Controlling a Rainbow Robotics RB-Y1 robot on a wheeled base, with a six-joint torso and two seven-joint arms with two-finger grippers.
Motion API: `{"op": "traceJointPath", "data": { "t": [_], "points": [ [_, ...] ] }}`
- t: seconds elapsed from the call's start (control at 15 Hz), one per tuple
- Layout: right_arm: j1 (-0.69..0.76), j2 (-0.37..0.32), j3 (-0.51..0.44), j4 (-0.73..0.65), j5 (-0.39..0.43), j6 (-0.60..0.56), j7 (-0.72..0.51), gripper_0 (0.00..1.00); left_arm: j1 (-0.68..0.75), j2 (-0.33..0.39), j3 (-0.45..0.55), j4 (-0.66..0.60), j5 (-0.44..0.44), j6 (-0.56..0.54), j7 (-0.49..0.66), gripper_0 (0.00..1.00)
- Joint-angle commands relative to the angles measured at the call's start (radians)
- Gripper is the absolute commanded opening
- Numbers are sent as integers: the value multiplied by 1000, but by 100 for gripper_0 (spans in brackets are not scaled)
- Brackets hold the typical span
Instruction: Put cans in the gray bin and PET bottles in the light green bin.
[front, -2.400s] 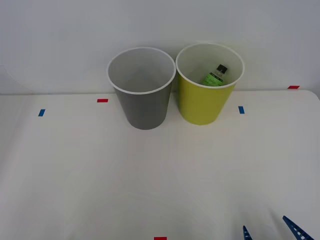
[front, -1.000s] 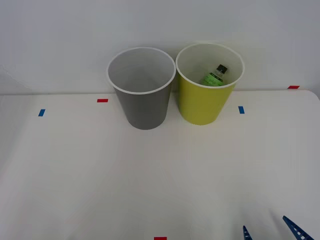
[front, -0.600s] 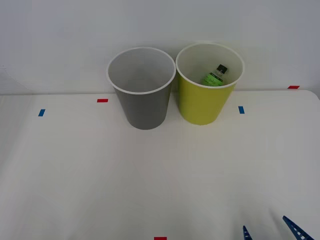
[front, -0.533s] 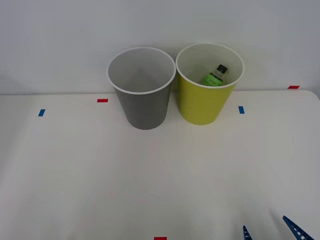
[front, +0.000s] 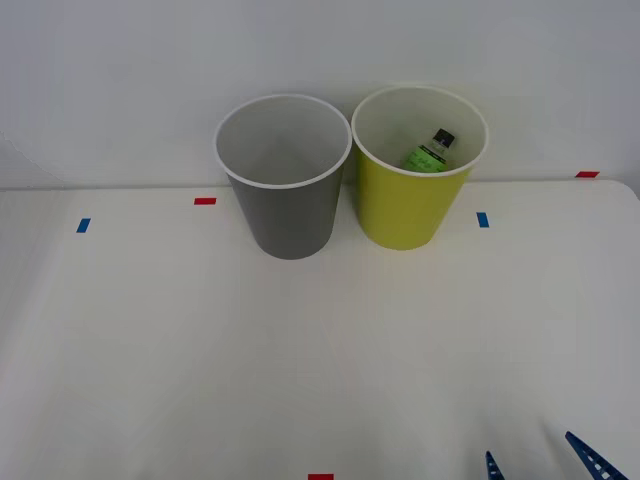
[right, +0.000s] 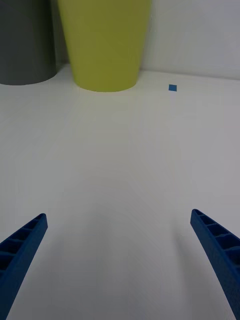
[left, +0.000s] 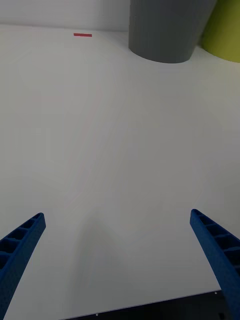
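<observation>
The gray bin (front: 285, 190) and the light green bin (front: 415, 180) stand side by side at the table's far edge. Inside the light green bin a PET bottle (front: 430, 152) with a green label and black cap leans against the wall. No can is in sight, and the gray bin's visible inside looks bare. My right gripper (front: 545, 460) hovers open low over the table's near right corner; its wrist view faces the light green bin (right: 105, 42) and gray bin (right: 25, 42). My left gripper (left: 117, 265) is open above the bare table, facing the gray bin (left: 167, 27).
Small red tape marks (front: 205, 201) and blue tape marks (front: 483, 219) dot the white table (front: 300, 340). A white wall rises right behind the bins. The table's near edge (left: 150, 307) lies just under the left gripper.
</observation>
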Motion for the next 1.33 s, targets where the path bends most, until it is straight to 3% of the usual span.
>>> {"op": "traceJointPath", "data": {
  "t": [0.07, 1.33],
  "points": [
    [0, 0, 0, 0, 0, 0, 0, 100, 0, 0, 0, 0, 0, 0, 0, 100],
    [0, 0, 0, 0, 0, 0, 0, 100, 0, 0, 0, 0, 0, 0, 0, 100]
  ]
}}
